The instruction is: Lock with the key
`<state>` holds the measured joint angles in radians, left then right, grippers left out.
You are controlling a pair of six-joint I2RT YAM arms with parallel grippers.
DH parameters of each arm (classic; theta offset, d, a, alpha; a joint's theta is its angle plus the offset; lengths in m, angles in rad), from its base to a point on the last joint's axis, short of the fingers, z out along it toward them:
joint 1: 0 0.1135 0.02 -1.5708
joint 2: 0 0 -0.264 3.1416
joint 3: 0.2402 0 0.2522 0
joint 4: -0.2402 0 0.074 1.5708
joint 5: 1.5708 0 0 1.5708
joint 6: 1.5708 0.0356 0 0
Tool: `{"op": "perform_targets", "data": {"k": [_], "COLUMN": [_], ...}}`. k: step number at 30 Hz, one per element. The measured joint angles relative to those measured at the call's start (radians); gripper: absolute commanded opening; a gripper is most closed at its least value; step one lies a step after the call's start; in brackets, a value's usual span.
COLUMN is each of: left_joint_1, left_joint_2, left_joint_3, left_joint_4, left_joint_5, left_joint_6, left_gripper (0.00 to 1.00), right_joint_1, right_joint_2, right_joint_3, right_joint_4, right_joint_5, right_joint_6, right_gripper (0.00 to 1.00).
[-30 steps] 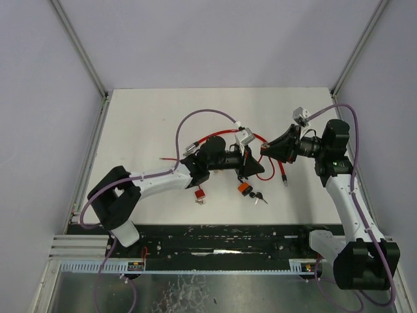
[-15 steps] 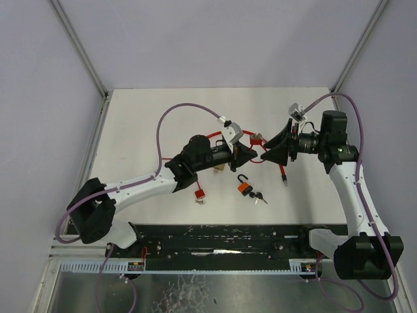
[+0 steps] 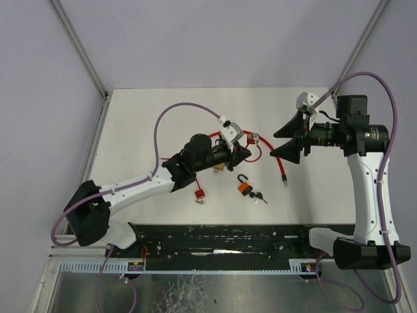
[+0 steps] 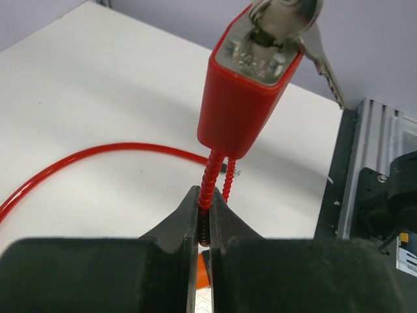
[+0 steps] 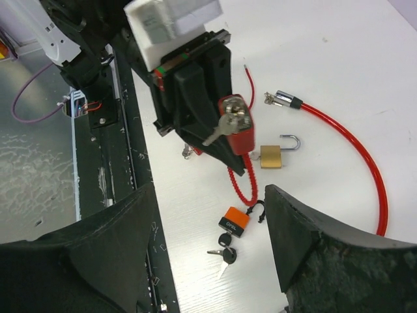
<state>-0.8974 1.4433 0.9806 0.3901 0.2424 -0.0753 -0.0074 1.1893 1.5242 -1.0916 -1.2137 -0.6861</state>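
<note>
In the left wrist view my left gripper (image 4: 203, 195) is shut on the ribbed red cable shackle of a red padlock (image 4: 251, 91) and holds the body up off the table. A silver key (image 4: 281, 14) sits in the keyhole on its end face, with a second key hanging beside it. From above, the left gripper (image 3: 246, 154) is at the table's middle, with the padlock (image 3: 251, 139) at its tip. My right gripper (image 3: 273, 145) stands open a short way to the right, touching nothing. Its wrist view looks between the spread fingers (image 5: 208, 192) at the padlock (image 5: 238, 134) and key (image 5: 223, 125).
An orange padlock (image 3: 243, 189) with black keys (image 3: 258, 196) lies on the table below the left gripper. A brass padlock (image 5: 272, 155) lies close by, and a small red padlock (image 3: 199, 193) lies further left. A long red cable (image 3: 280, 166) curves across the table under the right gripper.
My right gripper has opened and drawn back to the right, away from the key in the red padlock. The left arm has risen and shifted slightly up the table, and is still moving with the padlock in its grip.
</note>
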Motion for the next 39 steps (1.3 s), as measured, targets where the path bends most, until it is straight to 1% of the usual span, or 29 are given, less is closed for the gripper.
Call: {"op": "perform_targets", "data": {"k": [2,4,5,11,14,17,20,26,37,39], "left_joint_1": [0.000,-0.003,-0.006,-0.051,-0.074,-0.085,-0.091,-0.097,-0.107,-0.108], "left_joint_2": [0.000,0.000,0.000,0.011,0.036,0.063,0.084,0.114,0.127,0.127], "left_joint_3": [0.014,0.039,0.052,0.132,0.171,0.194,0.206,0.242,0.265,0.265], "left_joint_4": [-0.050,-0.109,-0.134,-0.253,-0.295,-0.324,-0.354,-0.406,-0.414,-0.417], "left_joint_5": [-0.029,-0.068,-0.091,-0.229,-0.280,-0.315,-0.338,-0.368,-0.382,-0.383], "left_joint_6": [0.003,0.011,0.016,0.069,0.094,0.114,0.126,0.153,0.175,0.180], "left_gripper": [0.00,0.00,0.00,0.00,0.00,0.00,0.00,0.00,0.00,0.00], "right_joint_1": [0.000,0.000,0.000,0.000,0.002,0.008,0.010,0.033,0.088,0.093], "right_joint_2": [0.003,0.003,0.004,0.020,0.030,0.037,0.040,0.045,0.106,0.109], "right_joint_3": [0.018,0.019,0.018,0.008,0.008,0.003,0.002,-0.003,-0.005,-0.005], "right_joint_4": [-0.030,-0.023,-0.007,0.126,0.171,0.203,0.215,0.219,0.222,0.222], "right_joint_5": [-0.002,-0.003,-0.003,0.013,0.035,0.070,0.105,0.155,0.230,0.238], "right_joint_6": [-0.006,0.045,0.085,0.328,0.404,0.449,0.468,0.476,0.468,0.464], "right_gripper": [0.69,0.61,0.58,0.54,0.50,0.48,0.43,0.40,0.37,0.34]}}
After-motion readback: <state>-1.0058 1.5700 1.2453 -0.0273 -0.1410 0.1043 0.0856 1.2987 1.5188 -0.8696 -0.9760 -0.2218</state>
